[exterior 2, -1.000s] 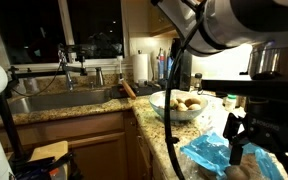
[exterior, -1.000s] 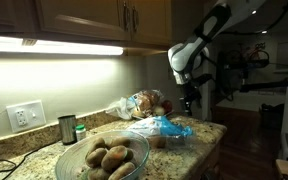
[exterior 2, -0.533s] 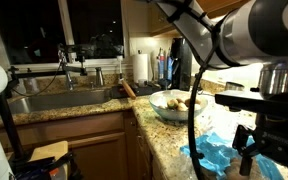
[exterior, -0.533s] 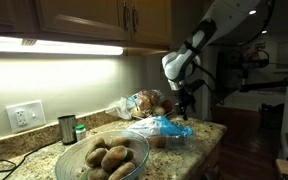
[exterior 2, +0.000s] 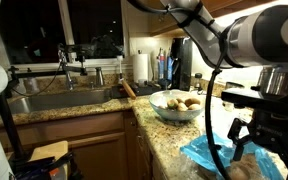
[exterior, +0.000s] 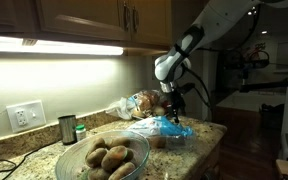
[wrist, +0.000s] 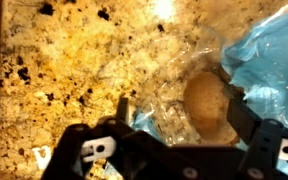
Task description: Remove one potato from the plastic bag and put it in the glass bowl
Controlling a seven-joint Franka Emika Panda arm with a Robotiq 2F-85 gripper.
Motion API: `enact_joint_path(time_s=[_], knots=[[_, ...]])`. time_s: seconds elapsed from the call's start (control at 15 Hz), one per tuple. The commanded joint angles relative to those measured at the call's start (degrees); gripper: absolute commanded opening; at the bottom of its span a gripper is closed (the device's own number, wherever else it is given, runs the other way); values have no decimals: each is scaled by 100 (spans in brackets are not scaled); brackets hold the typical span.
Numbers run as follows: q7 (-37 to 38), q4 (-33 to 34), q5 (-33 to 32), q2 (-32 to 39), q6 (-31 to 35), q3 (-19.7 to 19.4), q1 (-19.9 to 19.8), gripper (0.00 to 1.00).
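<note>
The blue and clear plastic bag lies on the granite counter; it also shows in an exterior view and in the wrist view. A brown potato lies inside its clear part. My gripper is open just above the bag, with a finger on each side of this potato, which sits nearer the right finger. In an exterior view the gripper hangs over the bag's far side. The glass bowl holds several potatoes and stands apart from the bag; it also shows in an exterior view.
A bagged loaf lies behind the blue bag by the wall. A metal cup and a small green-lidded jar stand near the bowl. A sink, a rolling pin and a paper towel roll lie beyond the bowl.
The arm has swung in and lowered over the blue bag. The gripper has stayed open. Bag and bowl have not moved.
</note>
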Motion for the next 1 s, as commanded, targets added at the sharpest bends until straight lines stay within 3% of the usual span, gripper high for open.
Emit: enact_joint_path(time_s=[0.0, 0.27, 0.93], knots=[[-377, 272, 138, 91, -355, 115, -125, 100], [-487, 388, 119, 240, -546, 105, -146, 100], [-295, 355, 27, 298, -280, 104, -69, 100]])
